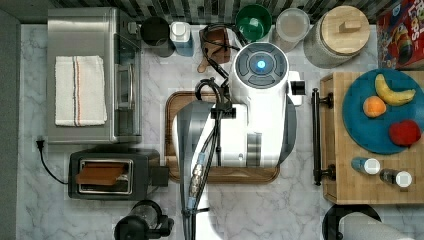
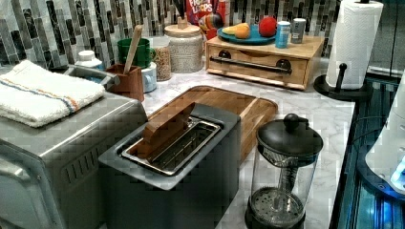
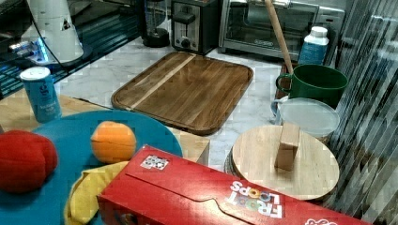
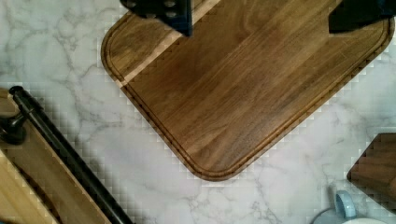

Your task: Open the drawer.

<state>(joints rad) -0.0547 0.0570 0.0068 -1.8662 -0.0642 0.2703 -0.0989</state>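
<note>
None of the opening looks done: the drawer (image 2: pixel 258 66) sits flush in its light wooden box at the top view's right, and its black bar handle (image 1: pixel 316 136) is untouched. The tool (image 4: pixel 261 16) hangs with fingers spread and empty above the dark wooden tray (image 1: pixel 175 102) on the marble tabletop (image 1: pixel 240 210), near the handle but apart. Reaching, gripping and pulling all remain.
</note>
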